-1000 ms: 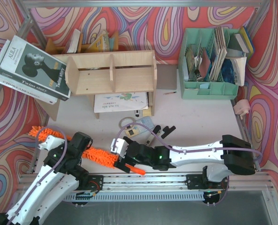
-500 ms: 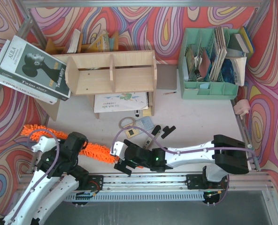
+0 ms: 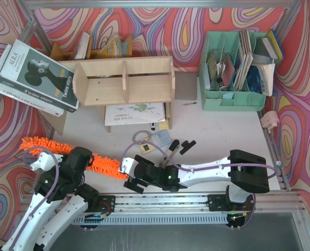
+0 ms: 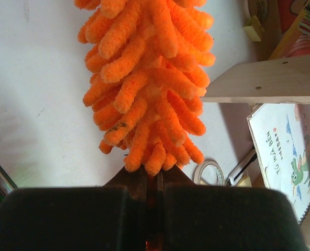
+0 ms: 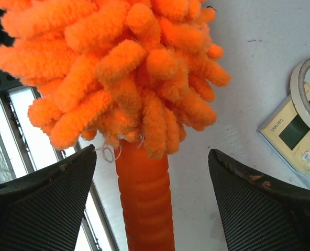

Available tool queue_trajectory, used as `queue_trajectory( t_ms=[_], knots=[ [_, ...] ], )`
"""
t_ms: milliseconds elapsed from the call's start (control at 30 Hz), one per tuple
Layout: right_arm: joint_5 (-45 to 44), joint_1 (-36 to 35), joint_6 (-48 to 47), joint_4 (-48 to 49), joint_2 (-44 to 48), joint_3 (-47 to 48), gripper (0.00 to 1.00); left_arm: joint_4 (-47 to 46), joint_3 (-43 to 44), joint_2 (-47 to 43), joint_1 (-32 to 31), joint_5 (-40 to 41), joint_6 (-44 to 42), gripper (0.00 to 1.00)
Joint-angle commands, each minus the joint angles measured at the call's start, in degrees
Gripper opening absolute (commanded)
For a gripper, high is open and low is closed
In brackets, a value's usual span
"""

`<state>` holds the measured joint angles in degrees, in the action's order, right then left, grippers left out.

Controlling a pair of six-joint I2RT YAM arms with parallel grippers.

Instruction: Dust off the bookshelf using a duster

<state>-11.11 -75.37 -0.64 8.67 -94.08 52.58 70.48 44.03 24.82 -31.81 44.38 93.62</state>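
Bright, even, diffuse light, no glare. Soft shadow under bookshelf. Top view sharp. Wrist views: duster orange saturated; left gripper underexposed black at 6 o'clock; table pale at 9 o'clock.

Fluffy orange duster stretches slantwise, well in front of the pale two-compartment plywood bookshelf, towards its left.

The duster at lower left is bright orange, handle included. The bookshelf is pale plywood, the organiser at upper right mint green, the walls swirled red, purple and yellow.
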Motion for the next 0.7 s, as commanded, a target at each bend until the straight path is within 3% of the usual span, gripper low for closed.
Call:
queue_trajectory(
  t_ms=[0, 267, 500, 667],
  knots=[
    [-1.8, -0.3, -1.4, 0.8, -1.2, 1.7, 0.78, -0.5, 1.5, -0.5, 0.3, 0.4, -0.5, 0.00],
    [-3.6, -0.3, -1.8, 2.0, -2.2, 1.3, 0.73, -2.6, 2.1, 0.3, 0.2, -1.2, -2.0, 0.00],
    [-6.1, -0.3, -1.8, 2.3, -3.0, 1.5, 0.60, -2.6, 3.0, 0.0, 0.2, -1.8, -2.0, 0.00],
    [-6.9, -0.3, -1.9, 2.5, -3.3, 1.7, 0.44, -2.5, 2.9, -0.1, 0.3, -2.7, -1.7, 0.00]
  ],
)
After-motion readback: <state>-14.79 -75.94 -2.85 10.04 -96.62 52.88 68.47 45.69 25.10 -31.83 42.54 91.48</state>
